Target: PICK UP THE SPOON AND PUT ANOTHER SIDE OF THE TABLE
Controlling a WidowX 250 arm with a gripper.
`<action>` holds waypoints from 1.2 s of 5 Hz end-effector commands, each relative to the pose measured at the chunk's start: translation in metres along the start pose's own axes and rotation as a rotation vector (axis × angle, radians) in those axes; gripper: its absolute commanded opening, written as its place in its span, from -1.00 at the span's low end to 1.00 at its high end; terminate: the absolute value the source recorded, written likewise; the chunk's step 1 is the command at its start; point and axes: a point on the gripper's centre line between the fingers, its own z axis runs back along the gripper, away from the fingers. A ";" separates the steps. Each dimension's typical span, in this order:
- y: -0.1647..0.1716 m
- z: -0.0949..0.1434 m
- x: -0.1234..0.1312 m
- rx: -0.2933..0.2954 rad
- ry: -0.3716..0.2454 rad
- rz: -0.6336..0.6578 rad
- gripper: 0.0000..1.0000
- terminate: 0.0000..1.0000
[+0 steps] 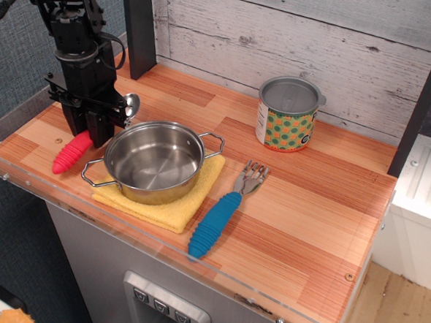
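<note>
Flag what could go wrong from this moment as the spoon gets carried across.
The gripper appears shut on the spoon near its middle, with the red handle hanging low; it could drag on the table. The pot sits right beside it, so a low sideways carry may clip its rim or near handle.

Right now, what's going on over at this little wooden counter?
A single robot arm is working on the spoon at the left end of the table. Its end effector sits over the spoon's middle, with the red handle sticking out toward the front and the metal bowl behind. Whether it is gripped is unclear. The pot on its yellow cloth sits just beside it.
</note>
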 end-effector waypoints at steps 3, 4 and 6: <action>0.015 0.014 0.002 0.011 -0.037 0.001 1.00 -1.00; 0.014 0.020 0.002 0.009 -0.052 -0.004 1.00 -1.00; 0.007 0.045 0.007 0.011 -0.106 0.018 1.00 -1.00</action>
